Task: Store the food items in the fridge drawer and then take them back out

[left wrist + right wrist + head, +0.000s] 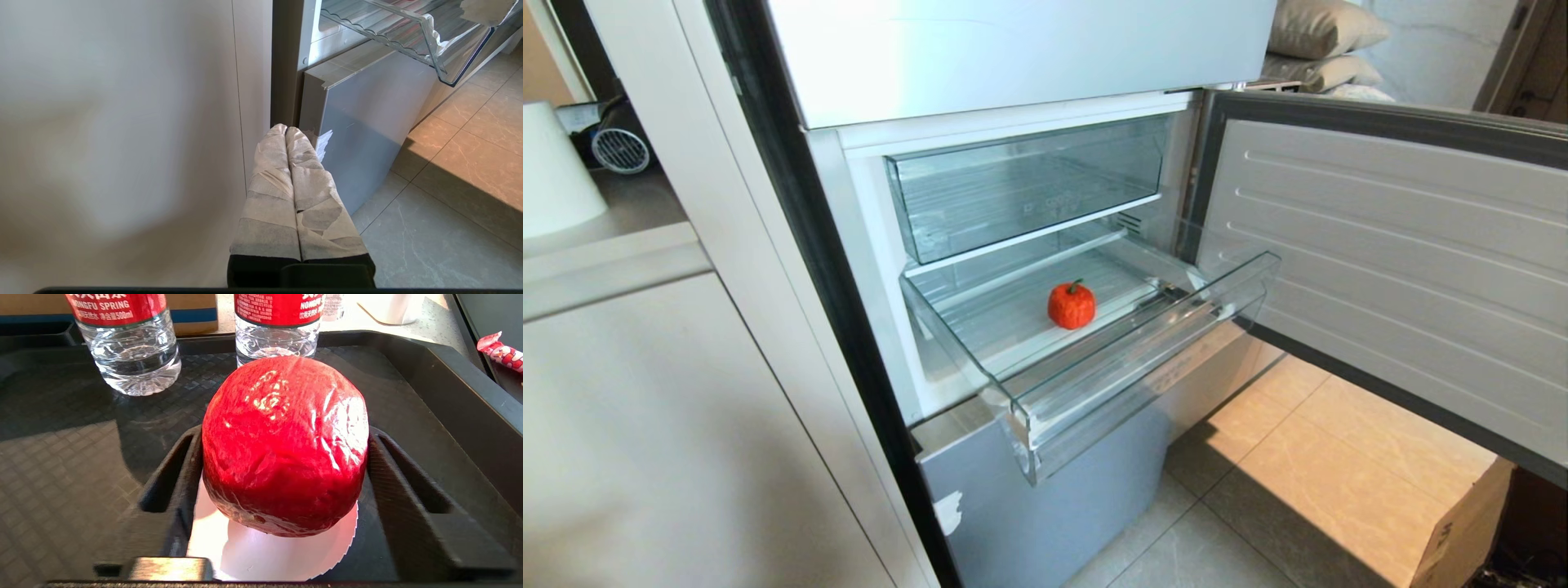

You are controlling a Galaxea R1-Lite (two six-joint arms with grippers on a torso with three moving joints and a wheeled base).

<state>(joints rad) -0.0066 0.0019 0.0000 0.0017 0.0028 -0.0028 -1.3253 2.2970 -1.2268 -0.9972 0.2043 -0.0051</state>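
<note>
1. Right tool (284, 437) stood spread, one dark finger (163, 490) on each side of a round red item in clear film (286, 445). The fingers were close against its flanks, though no dent in the film showed a squeeze.
2. That wrapped item sat between the fingers on a white paper disc (245, 551). The disc probably kept it from rolling and marked its spot.
3. Under the tool lay a black tray (61, 457). Just beyond the fingertips stood two water bottles (130, 355), so I judged a straight lift safer than a push forward.
4. A candy wrapper (500, 351) lay off to one side of the tool, outside the tray.
5. Well away from this tool, out of its camera's sight, the fridge drawer (1143, 359) was pulled out. It held a single tomato-like fruit (1071, 305), upright on the ribbed floor.
6. The plain upper drawer (1029, 188) showed nothing inside, and the fridge door (1405, 269) hung wide.
7. Left tool (286, 130) was parked with its taped fingers pressed together beside a pale cabinet panel (122, 122). The drawer's corner lay beyond its tips, well apart.
8. Storing seemed partly done, with one item in and this one apparently next.
</note>
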